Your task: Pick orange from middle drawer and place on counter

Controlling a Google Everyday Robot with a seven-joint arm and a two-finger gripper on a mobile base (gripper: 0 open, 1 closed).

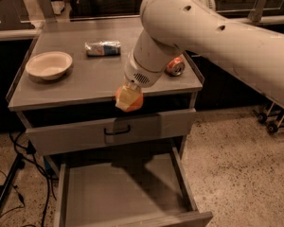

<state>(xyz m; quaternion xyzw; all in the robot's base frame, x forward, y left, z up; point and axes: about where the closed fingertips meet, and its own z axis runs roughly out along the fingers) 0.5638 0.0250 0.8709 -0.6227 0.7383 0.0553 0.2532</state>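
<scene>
The orange (131, 102) is held in my gripper (128, 98), whose pale fingers (125, 98) are shut around it. It hangs in the air just in front of the counter's (85, 79) front edge, at about the height of that edge. The middle drawer (118, 193) is pulled out far below it, and its flat grey floor shows nothing inside. My thick white arm reaches in from the upper right and hides part of the counter's right half.
On the counter stand a white bowl (49, 64) at the left, a crumpled snack packet (103, 48) at the back middle and a red-orange soda can (175, 66) on its side at the right. A shut drawer front with a dark loop handle (116, 130) lies under the counter.
</scene>
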